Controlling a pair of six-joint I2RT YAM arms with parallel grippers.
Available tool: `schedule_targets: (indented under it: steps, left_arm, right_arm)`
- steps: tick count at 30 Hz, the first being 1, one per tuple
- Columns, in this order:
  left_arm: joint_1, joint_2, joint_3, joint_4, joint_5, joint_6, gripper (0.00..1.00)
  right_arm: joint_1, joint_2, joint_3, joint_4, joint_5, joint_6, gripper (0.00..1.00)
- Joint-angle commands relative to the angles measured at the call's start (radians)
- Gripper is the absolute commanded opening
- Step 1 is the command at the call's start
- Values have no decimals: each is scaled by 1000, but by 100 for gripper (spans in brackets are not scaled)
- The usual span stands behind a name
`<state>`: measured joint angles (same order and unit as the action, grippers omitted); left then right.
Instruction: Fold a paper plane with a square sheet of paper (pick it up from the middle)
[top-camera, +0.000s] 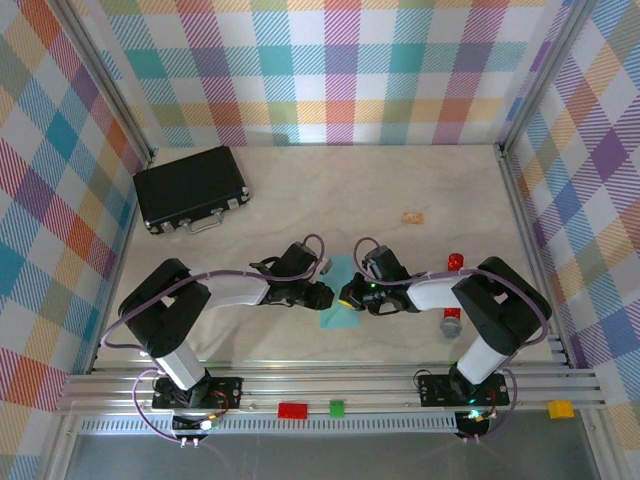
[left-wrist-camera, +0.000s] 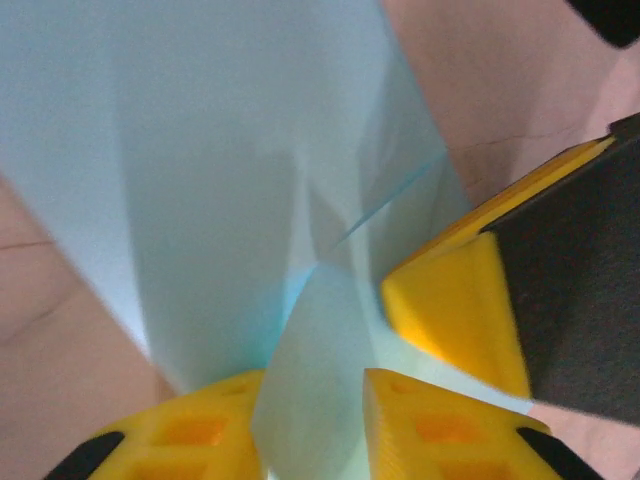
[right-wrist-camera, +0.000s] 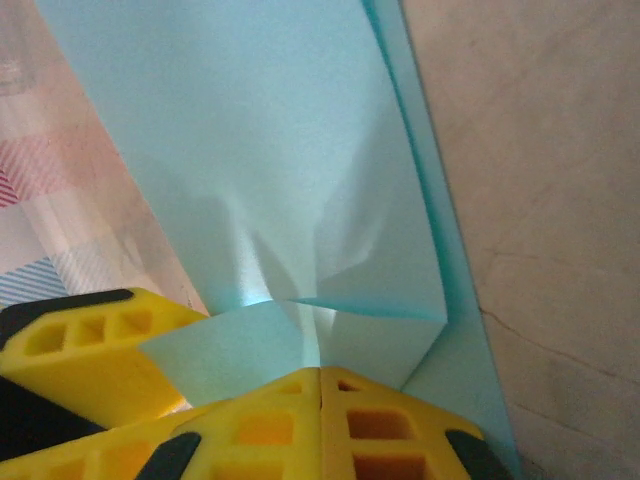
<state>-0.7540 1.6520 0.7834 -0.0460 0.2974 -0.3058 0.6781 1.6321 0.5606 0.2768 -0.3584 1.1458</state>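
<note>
The square sheet of paper (top-camera: 341, 312) lies on the table between the two arms, light turquoise, with a raised pinched ridge at its middle. My left gripper (top-camera: 326, 296) comes at it from the left. In the left wrist view its yellow fingers (left-wrist-camera: 440, 430) stand apart, a loose fold of paper (left-wrist-camera: 310, 380) between them. My right gripper (top-camera: 350, 296) meets it from the right. Its fingertips (right-wrist-camera: 380, 420) press together at the base of the paper's (right-wrist-camera: 250, 130) creased ridge. The paper plane is not formed; the sheet is folded over into a narrow strip.
A black case (top-camera: 190, 187) lies at the back left. A small tan scrap (top-camera: 412, 216) sits at the back right. A red bottle-like thing (top-camera: 454, 263) lies partly under the right arm. The two grippers almost touch; the other gripper's yellow finger (left-wrist-camera: 470, 300) shows close by.
</note>
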Motion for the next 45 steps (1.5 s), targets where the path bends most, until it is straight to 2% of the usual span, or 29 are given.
schedule_targets:
  steps: [1,5,7,10,14,18,23,40,45]
  left_arm:
    - [20,-83,17,-137,-99,-23,43]
    - [31,-177,11,-193,-142,-50,46]
    - [36,-227,3,-204,-125,-65,42]
    - [36,-280,-25,-151,9,-95,21]
    - [38,-238,-17,-102,237,-121,7]
    - [38,-154,-4,-53,390,-130,4]
    - [38,-57,37,-80,476,-87,4]
    - [32,95,97,-171,488,20,6]
    - [15,106,115,-209,443,50,6]
  right_arm:
    - [9,16,-49,-78,79,57,0]
    - [28,38,-52,-24,90,104,0]
    - [35,39,-50,-25,97,113,0]
    - [40,22,-59,-34,120,122,0]
    - [41,2,-61,-60,133,117,0]
    - [41,-9,-71,-66,137,113,0]
    - [41,-24,-82,-70,141,111,0]
    - [41,-22,-71,-85,144,104,0]
    - [41,-16,-68,-83,141,101,0]
